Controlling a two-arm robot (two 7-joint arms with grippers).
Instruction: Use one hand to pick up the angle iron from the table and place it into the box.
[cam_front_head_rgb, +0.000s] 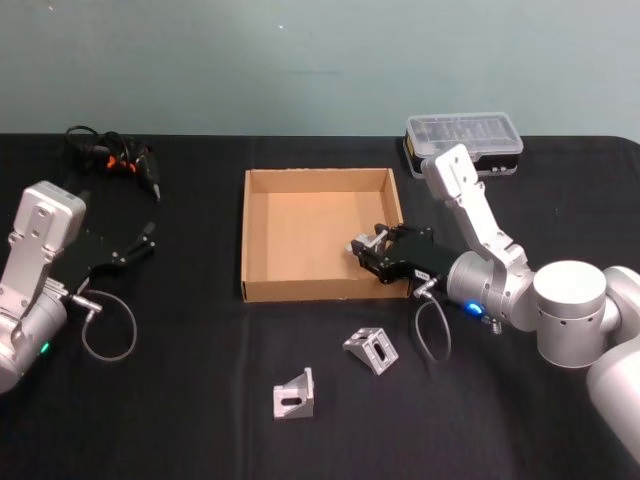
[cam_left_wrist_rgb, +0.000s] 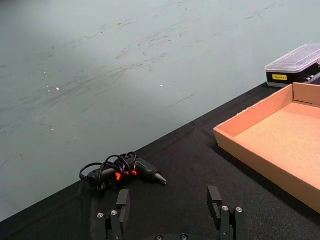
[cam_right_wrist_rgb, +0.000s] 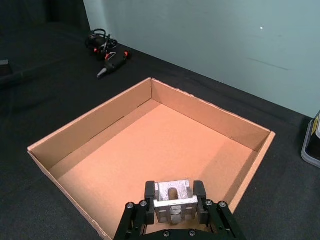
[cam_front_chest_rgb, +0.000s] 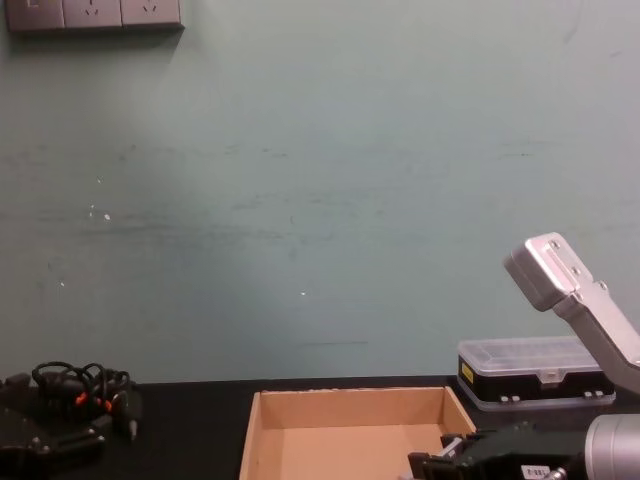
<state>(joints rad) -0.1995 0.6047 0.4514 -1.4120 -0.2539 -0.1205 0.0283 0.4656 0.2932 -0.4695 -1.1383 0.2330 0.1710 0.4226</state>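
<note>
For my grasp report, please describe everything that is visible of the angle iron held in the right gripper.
The angle iron is a small silver-grey bracket that looks like cast metal, with a rounded slot in the face that shows. The right gripper is shut on it, one black finger against each side. It hangs over the inside of the box, near the right wall. Whether it touches the box floor cannot be told.

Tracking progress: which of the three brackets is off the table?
The bracket clamped in the right tool over the box's near-right corner; the other two brackets lie on the table before the box.
</note>
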